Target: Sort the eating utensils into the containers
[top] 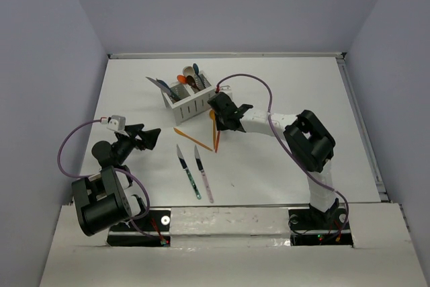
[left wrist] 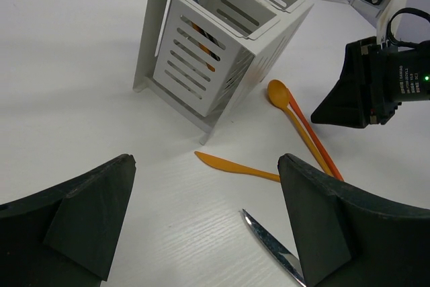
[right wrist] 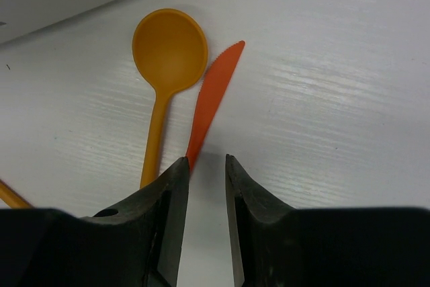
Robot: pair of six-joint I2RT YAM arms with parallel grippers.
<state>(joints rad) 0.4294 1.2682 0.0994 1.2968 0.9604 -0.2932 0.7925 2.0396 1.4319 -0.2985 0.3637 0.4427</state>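
The white perforated caddy (top: 190,99) stands tilted at the back centre with several utensils upright in it; it also shows in the left wrist view (left wrist: 201,52). In front of it on the table lie an orange spoon (right wrist: 169,48), a red-orange knife (right wrist: 215,85) and an orange knife (left wrist: 235,166). My right gripper (right wrist: 207,159) is low over the red-orange knife with its jaws a narrow gap apart. The knife's handle runs under the left finger, and bare table shows between the jaws. My left gripper (left wrist: 208,226) is wide open and empty, well above the table.
Two steel-bladed knives, one with a teal handle (top: 189,173) and one with a pink handle (top: 203,176), lie side by side nearer the arm bases. The teal one's blade tip (left wrist: 272,247) is by my left gripper's right finger. Walls enclose the table.
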